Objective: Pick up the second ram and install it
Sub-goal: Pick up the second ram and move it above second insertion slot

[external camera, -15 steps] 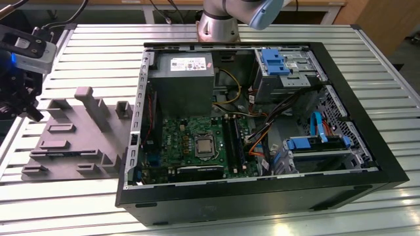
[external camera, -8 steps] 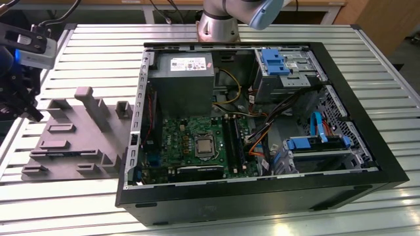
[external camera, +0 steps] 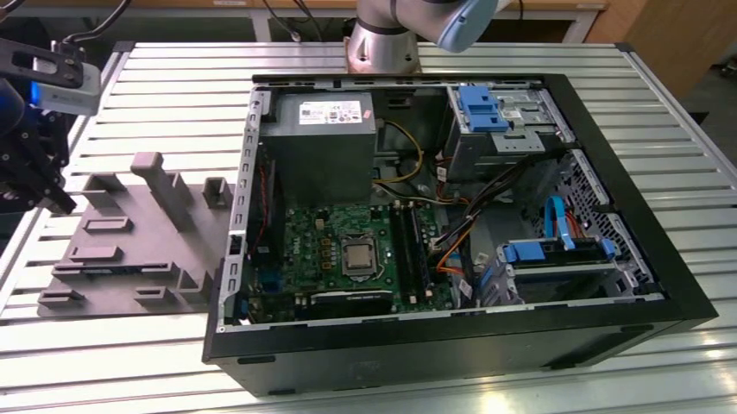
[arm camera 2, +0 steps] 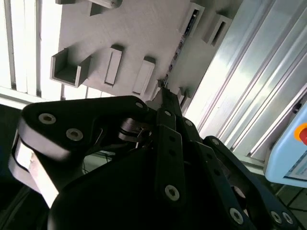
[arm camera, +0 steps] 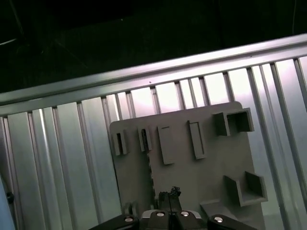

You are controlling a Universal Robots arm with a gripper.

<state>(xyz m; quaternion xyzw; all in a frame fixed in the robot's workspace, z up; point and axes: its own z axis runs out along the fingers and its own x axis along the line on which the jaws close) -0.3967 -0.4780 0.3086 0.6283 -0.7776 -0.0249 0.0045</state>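
On the grey fixture plate (arm camera: pixel 192 191), the second ram (arm camera: pixel 150 175) is seen edge-on in the first wrist view. It is a thin dark strip with a notched outline, apparently stood on its long edge. In the second wrist view the second ram (arm camera 2: pixel 176 52) is traced as a narrow dotted line running toward a slotted holder (arm camera 2: pixel 192 19). It is not held. The gripper (arm camera: pixel 169 196) is poised just beside it above the plate, its tips pressed together with nothing seen pinched between them.

The pick-up step is judged to be in hand, at the approach, and no part of the installation is judged to be begun for this stick. A grasp would call for the claw to be spread and lined up squarely across the stick's flat faces, since so slim a board offers little to catch.

The stick is taken to be a rigid circuit board. The plate is matte grey plastic, set with low rectangular blocks and open square pockets. The gripper's links are black and angular, studded with bolts.

In the exterior view the gripper (external camera: pixel 55 200) hangs at nine o'clock from the open computer case (external camera: pixel 461 354), on the exterior view's left. The green motherboard (external camera: pixel 334 241) lies inside the case with its long black slots (external camera: pixel 406 246). Everything is borne by a ribbed, bright metal table (external camera: pixel 173 78).
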